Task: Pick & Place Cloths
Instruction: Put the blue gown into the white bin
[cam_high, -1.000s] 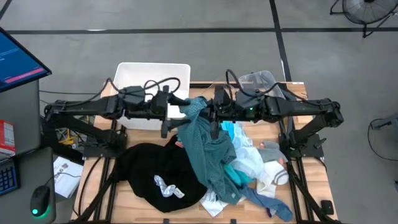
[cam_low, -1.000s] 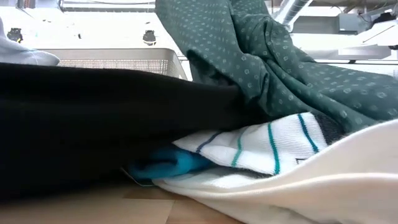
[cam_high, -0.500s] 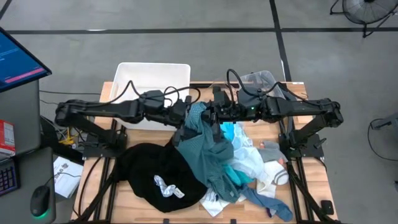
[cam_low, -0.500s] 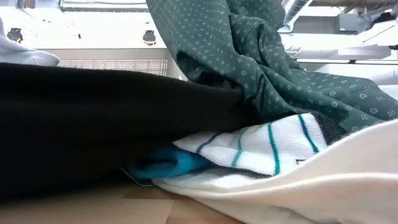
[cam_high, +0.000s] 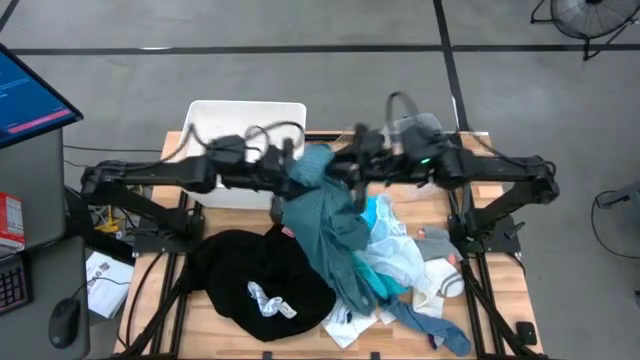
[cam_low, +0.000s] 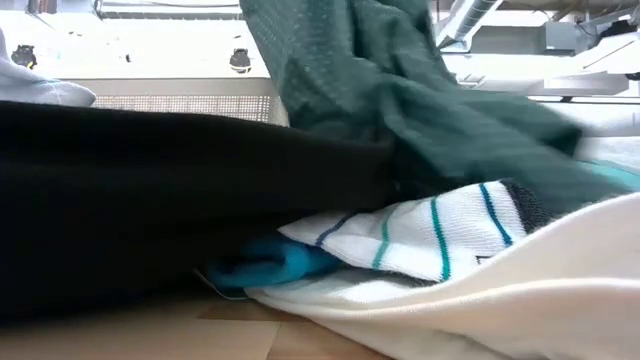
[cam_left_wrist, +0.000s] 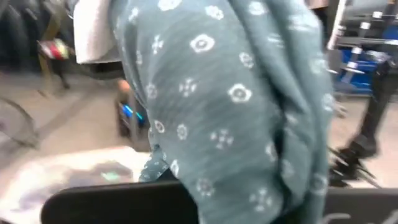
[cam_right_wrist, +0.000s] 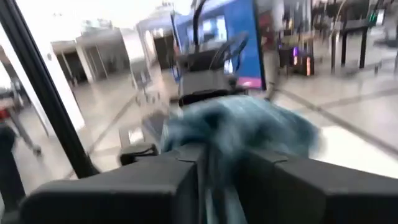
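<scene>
Grey concrete floor surrounds a wooden counter (cam_high: 505, 285) heaped with cloths: a black garment (cam_high: 240, 275) near left, socks and pale pieces (cam_high: 425, 270) near right, a white bin (cam_high: 245, 125) at the far left edge. The teal shirt (cam_high: 325, 215) hangs at the far middle, lifted between both arms, its tail trailing down onto the pile.

The left gripper (cam_high: 290, 178) meets the shirt's top from the left. Its wrist view is filled with patterned cloth draped over the fingers, which look pressed together on a fold of the shirt. The right gripper (cam_high: 345, 170) meets the same bunch from the right; its wrist view shows cloth running down between the fingers, which seem slightly parted, so whether they pinch or are letting go I cannot tell.

The risks, as I judge them: a thin pinch slipping under the shirt's weight, both arms tugging against each other, or the dragging tail pulling other pieces off the counter.
</scene>
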